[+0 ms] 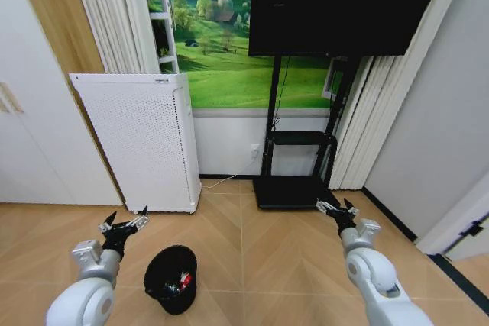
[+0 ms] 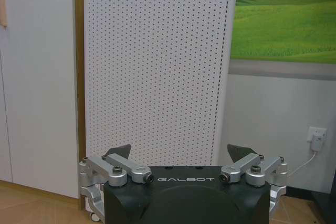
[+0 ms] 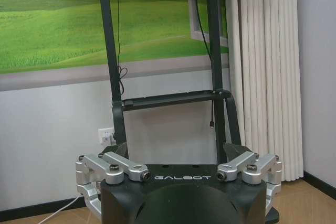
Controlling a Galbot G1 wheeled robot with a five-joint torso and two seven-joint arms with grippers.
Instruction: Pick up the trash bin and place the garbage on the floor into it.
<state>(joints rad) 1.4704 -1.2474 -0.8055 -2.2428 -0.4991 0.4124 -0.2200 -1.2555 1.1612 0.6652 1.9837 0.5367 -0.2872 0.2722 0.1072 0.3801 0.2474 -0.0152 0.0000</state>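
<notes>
At the far left stands the tall white perforated appliance (image 1: 141,139), set against the wall beside the wooden panel, and the left pincer (image 1: 124,227) hovers in front of it above the floor, its 2 dark fingertips spread wide with nothing between them; the left wrist view shows the same splayed fingers (image 2: 118,151) pointing at the appliance's dotted face. Just right of that arm, and nearer the robot, the small black round tapered trash bin (image 1: 170,278) stands upright on the wooden herringbone floor (image 1: 260,257), with red and pale scraps of garbage (image 1: 177,283) already lying inside it; no litter is visible on the boards around it. Further right rises the black television stand (image 1: 294,166), and in front of it the right pincer (image 1: 336,208) is held out at a similar height, likewise open and empty. The chief risk, I judge, is the left arm clipping the light bin's rim while moving, tipping it and spilling the contents.
</notes>
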